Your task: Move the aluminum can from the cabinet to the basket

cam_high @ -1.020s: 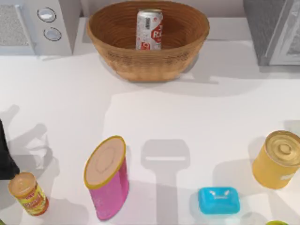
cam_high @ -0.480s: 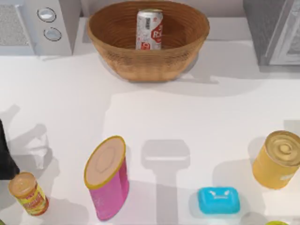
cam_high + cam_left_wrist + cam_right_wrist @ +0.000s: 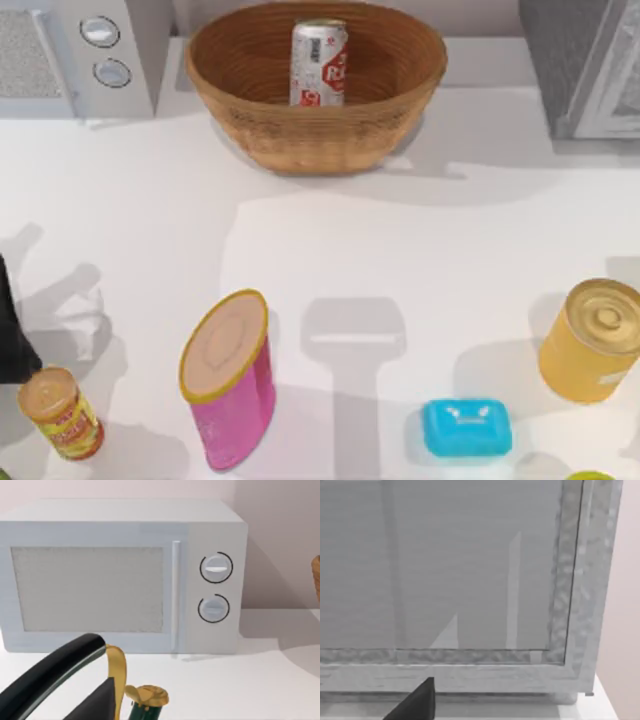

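Observation:
The aluminum can (image 3: 318,62), silver-white with red lettering, stands upright inside the woven basket (image 3: 250,120) at the back middle of the table. The grey speckled cabinet (image 3: 575,65) is at the back right, and its pale framed door panel (image 3: 470,570) is shut. A black part of my right gripper (image 3: 415,704) shows low in the right wrist view, facing that door. My left arm (image 3: 8,335) sits at the table's left edge. A black part of my left gripper (image 3: 52,672) points towards the microwave.
A microwave (image 3: 80,50) with two knobs stands at the back left. Along the front are an orange-labelled jar (image 3: 60,412), a pink canister (image 3: 230,378), a blue soap box (image 3: 466,427) and a golden tin (image 3: 592,340). A dark green gold-topped thing (image 3: 146,702) lies near my left gripper.
The shadow at the table's front right looks the same as before. The can, the basket and the other things have not moved.

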You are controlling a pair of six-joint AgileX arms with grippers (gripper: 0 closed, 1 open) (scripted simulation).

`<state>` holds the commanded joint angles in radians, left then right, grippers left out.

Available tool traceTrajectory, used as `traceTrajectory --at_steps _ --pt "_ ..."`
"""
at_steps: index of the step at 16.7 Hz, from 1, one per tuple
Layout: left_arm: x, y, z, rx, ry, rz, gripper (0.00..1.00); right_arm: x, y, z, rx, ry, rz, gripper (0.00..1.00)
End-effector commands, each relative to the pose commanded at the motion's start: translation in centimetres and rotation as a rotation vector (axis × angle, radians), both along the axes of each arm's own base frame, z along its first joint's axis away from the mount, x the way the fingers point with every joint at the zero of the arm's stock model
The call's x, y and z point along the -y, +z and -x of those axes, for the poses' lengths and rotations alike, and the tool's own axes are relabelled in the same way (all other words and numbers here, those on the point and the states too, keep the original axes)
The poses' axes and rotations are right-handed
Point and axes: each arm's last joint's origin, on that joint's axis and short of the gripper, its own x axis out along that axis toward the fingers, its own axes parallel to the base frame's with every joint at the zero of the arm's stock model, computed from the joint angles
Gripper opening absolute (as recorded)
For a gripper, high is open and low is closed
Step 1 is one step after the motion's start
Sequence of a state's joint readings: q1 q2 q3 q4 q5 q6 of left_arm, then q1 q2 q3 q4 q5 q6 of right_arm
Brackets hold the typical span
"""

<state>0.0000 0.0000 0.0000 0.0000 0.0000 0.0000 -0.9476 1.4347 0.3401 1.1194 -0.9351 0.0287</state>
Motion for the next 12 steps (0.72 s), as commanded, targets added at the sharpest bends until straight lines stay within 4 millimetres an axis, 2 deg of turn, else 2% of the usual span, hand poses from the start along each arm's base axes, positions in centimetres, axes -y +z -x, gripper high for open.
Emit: traceTrajectory --at_steps 4,12 --pt "0.0 0.0 0.0 0.0 0.0 0.0 1.0 1.9 -1.1 0.7 -0.001 0.0 0.0 1.0" --pt "0.0 0.0 0.0 0.0 0.0 0.0 1.0 2.1 -1.0 0.6 -0.003 0.002 -0.003 1.0"
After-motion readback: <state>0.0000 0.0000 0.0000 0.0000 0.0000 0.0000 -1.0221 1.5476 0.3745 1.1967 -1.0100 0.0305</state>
